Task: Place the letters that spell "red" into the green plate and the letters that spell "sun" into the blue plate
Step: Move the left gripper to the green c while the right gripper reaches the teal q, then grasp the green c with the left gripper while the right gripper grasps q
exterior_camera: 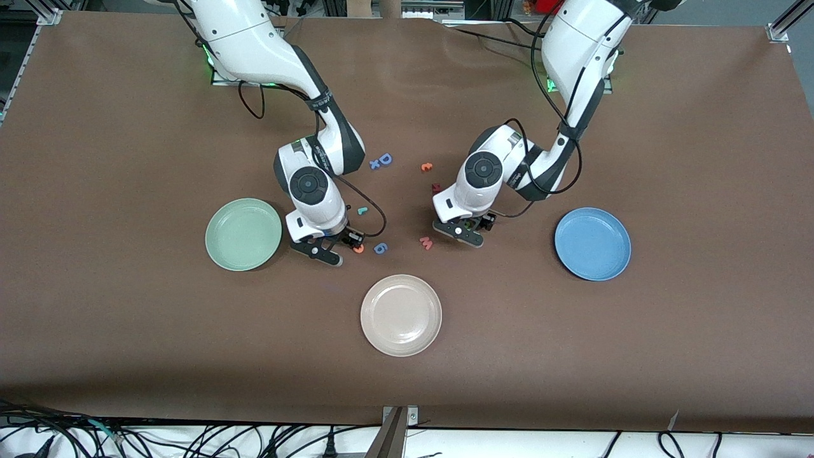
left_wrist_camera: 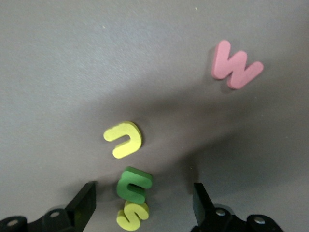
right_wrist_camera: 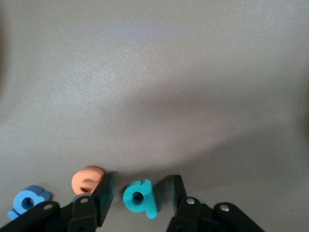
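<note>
The teal d (right_wrist_camera: 140, 197) lies on the brown table (exterior_camera: 636, 350) between the right gripper (right_wrist_camera: 140, 191)'s parted fingers, untouched, with the orange e (right_wrist_camera: 87, 179) just beside one finger. The left gripper (left_wrist_camera: 142, 203) gapes around the olive-green n (left_wrist_camera: 134, 184) and the yellow s (left_wrist_camera: 132, 216); the yellow u (left_wrist_camera: 124, 138) lies near. In the front view both wrists hide most of these letters.

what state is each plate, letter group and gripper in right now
green plate: empty
blue plate: empty
beige plate: empty
teal d: flat on table, between the right gripper's fingers
orange e: on table, just outside one finger
green n: on table, touching yellow s
yellow u: on table, apart
right gripper: open, straddling the d
left gripper: open, over n and s
</note>
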Available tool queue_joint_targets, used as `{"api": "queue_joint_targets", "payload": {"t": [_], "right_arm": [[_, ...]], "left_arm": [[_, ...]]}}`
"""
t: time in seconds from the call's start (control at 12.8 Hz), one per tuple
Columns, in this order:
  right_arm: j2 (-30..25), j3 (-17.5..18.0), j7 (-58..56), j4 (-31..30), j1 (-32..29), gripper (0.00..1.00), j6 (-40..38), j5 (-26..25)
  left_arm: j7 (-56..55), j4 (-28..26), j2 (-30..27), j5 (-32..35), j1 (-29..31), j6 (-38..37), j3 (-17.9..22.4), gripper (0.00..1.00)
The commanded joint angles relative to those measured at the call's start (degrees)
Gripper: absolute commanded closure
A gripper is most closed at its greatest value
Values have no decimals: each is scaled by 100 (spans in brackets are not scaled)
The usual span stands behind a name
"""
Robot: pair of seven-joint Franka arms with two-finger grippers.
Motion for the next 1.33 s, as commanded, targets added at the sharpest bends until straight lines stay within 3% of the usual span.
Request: {"api": "queue_joint_targets", "payload": {"t": [0.0,0.16,0.23,0.31,0.47,0.7,0.86,1.25], "right_arm": [[15,33,-9,-43,-8,43,112,77],[15,33,-9,-43,-8,43,112,77],[15,33,-18,-43,-17,51,112,77],[15,33,-9,-43,-17,57,112,77],[15,33,-18,-43,-17,61,112,77],[15,42,-18,-34,-8,75,112,77],[15,42,-18,-34,-8,76,112,77],[-116,34,-97,10,-43,76,-202,77]], "left_arm": [[-85,-66,-23,200,-60,50,42,29],[-41,-49,-23,200,-60,50,42,54],[-32,-23,-23,200,-51,50,42,61],[-32,-5,-23,208,-51,50,42,64],[-32,22,-23,208,-43,50,42,69],[-23,22,-40,208,-25,50,42,82],[-15,30,-75,208,-7,50,42,87],[170,83,-391,200,168,-108,42,88]]}}
